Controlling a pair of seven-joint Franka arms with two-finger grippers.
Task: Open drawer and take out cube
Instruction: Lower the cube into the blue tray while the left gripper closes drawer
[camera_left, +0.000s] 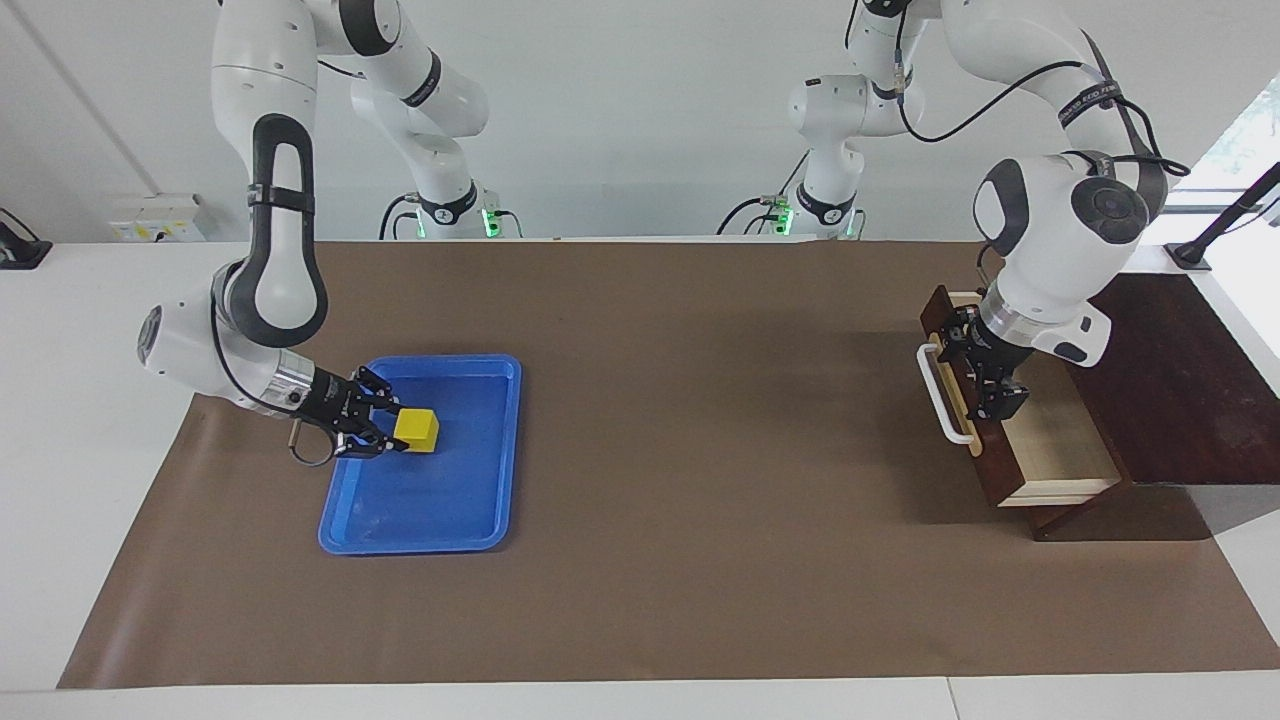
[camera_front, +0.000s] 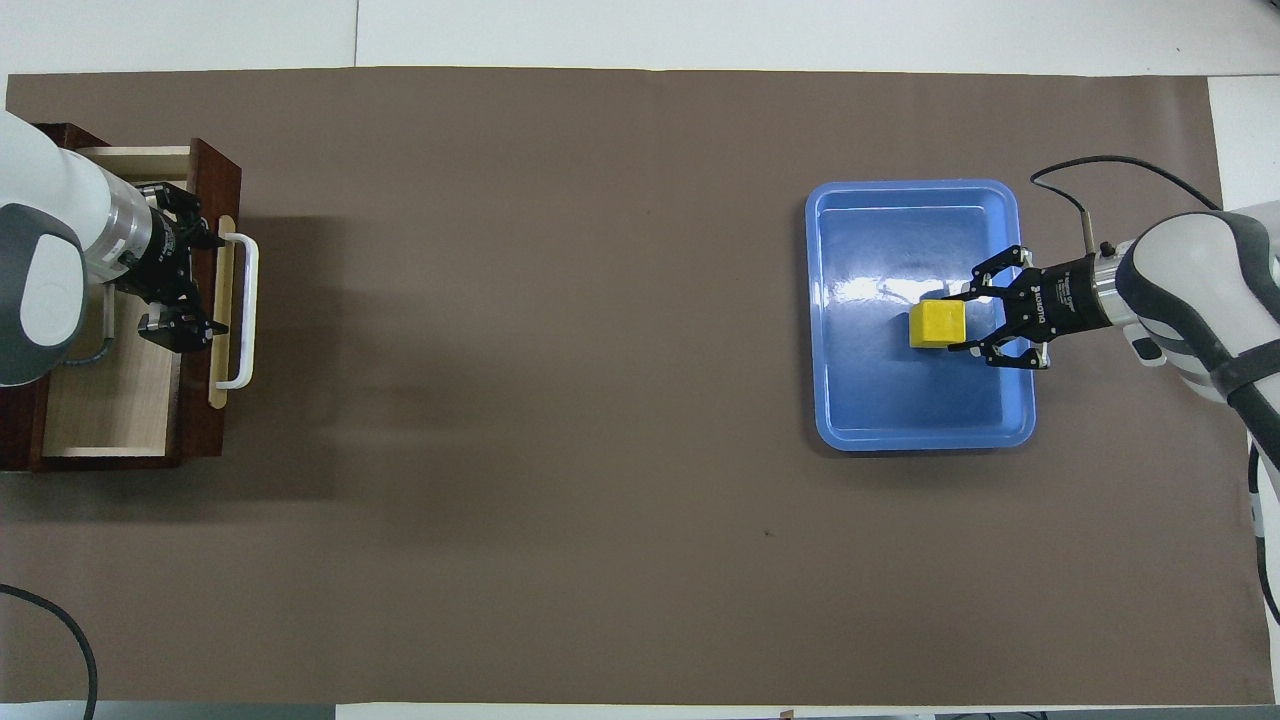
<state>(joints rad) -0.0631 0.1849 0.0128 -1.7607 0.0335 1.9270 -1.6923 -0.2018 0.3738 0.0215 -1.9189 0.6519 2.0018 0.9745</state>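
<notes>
The yellow cube (camera_left: 417, 430) (camera_front: 936, 324) is held over the blue tray (camera_left: 420, 505) (camera_front: 900, 400) toward the right arm's end of the table. My right gripper (camera_left: 390, 428) (camera_front: 960, 322) is low over the tray and closed on the cube, with its fingertips on either side of the cube's edge. The drawer (camera_left: 1065, 450) (camera_front: 100, 400) is pulled open and its pale inside shows nothing in it. Its white handle (camera_left: 941, 395) (camera_front: 246, 310) faces the table's middle. My left gripper (camera_left: 975, 370) (camera_front: 190, 283) is open and empty over the drawer, by the handle on its front panel.
The dark wooden box (camera_left: 1180, 390) that houses the drawer stands at the left arm's end of the table. A brown mat (camera_left: 700, 450) covers the table between the tray and the drawer.
</notes>
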